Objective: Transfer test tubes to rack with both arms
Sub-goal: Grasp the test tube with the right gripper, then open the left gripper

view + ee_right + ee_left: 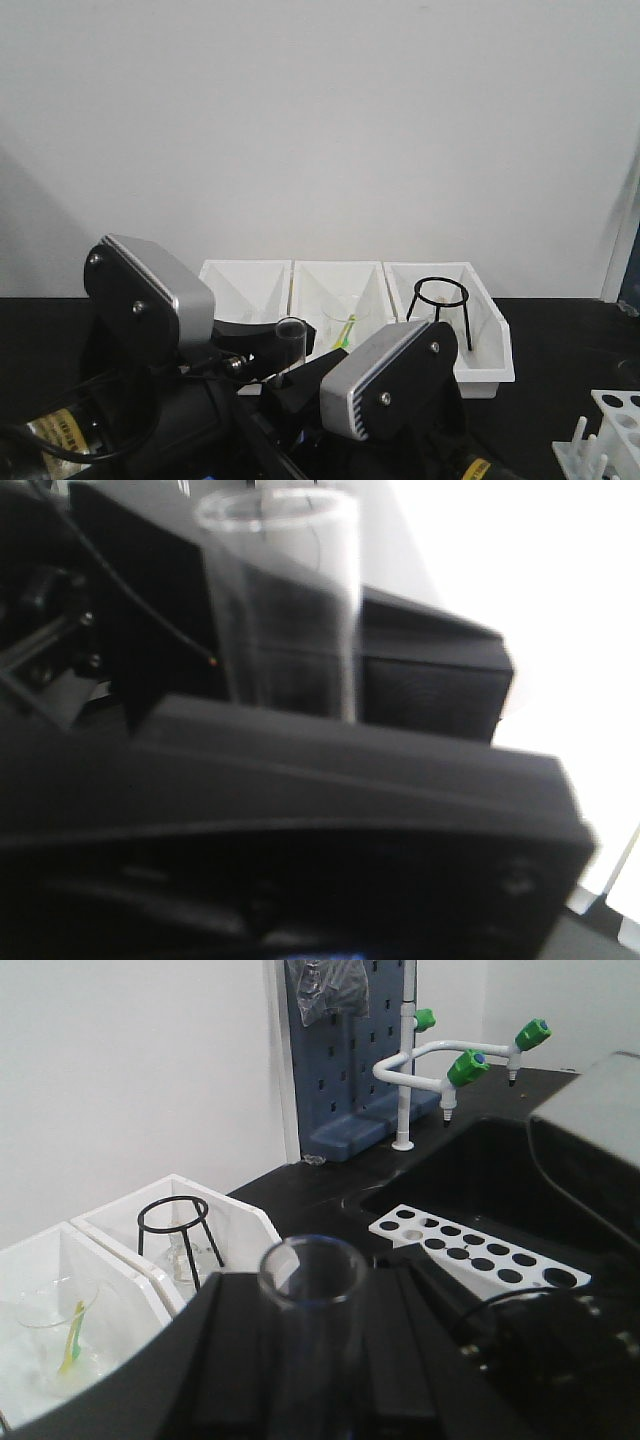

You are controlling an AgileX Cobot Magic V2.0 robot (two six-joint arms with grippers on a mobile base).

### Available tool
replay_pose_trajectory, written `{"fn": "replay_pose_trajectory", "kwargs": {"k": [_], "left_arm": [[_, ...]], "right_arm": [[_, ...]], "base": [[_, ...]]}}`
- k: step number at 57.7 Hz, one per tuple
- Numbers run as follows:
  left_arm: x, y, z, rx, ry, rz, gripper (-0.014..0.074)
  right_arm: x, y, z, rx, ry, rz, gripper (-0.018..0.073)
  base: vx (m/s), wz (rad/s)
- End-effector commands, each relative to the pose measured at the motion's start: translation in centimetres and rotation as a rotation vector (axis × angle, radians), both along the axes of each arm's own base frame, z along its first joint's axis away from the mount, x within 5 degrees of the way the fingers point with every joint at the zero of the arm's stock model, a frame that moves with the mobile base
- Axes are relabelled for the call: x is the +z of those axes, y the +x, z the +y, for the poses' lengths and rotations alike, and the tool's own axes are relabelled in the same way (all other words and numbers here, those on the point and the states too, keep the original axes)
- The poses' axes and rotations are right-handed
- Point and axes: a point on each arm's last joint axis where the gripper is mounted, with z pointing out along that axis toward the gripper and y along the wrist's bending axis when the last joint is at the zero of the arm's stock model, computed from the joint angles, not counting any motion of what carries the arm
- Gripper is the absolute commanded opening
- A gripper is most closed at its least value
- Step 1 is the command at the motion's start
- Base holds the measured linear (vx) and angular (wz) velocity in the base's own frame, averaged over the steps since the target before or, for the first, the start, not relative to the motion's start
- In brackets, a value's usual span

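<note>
A test tube [312, 1295] stands upright, rim up, clenched between the jaws of the left gripper [310, 1385]. The right gripper [335, 700] sits close beside it (probably for a handover), and its grip cannot be told. The rack [470, 1250] lies beyond both jaws.

Bright, even light; soft pictures.
Right wrist view blurred, white glare at top right; test tube [285, 610] smeared.

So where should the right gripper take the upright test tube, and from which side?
Grip the test tube on the bare glass just under its rim, coming level from the side. It stands upright and its lower part seems held between the fingers of the left gripper, so only the top is free.
</note>
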Motion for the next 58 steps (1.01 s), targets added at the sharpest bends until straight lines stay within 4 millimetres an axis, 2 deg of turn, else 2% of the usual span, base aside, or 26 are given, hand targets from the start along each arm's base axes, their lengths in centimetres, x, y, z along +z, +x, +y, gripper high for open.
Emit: {"fn": "replay_pose_trajectory", "kwargs": {"k": [1,17,26,33,47,58], "left_arm": [[2.32,-0.16,0.39,0.027,-0.105,-0.067,-0.0022],[2.37,-0.14,0.4,0.029,-0.11,-0.069,-0.0016],[2.41,-0.11,0.43,0.033,-0.115,-0.072,0.003],[2.46,-0.1,0.45,0.034,-0.117,-0.076,0.0115],[2.44,-0.1,0.44,0.034,-0.116,-0.075,0.0359],[2.9,-0.11,0.67,0.048,-0.14,-0.105,0.044]], "right_arm": [[2.6,-0.14,-0.15,0.003,0.106,-0.104,0.0004],[2.58,-0.14,-0.15,0.004,0.104,-0.105,-0.0012],[2.49,-0.14,-0.15,0.003,0.096,-0.098,-0.0011],[2.34,-0.13,-0.15,0.003,0.083,-0.088,-0.0011],[2.3,-0.13,-0.15,0.003,0.079,-0.086,-0.001],[2.3,-0.13,-0.15,0.003,0.079,-0.086,-0.001]], "base": [[0.0,0.0],[0.0,0.0],[0.0,0.0],[0.0,0.0],[0.0,0.0],[0.0,0.0]]}}
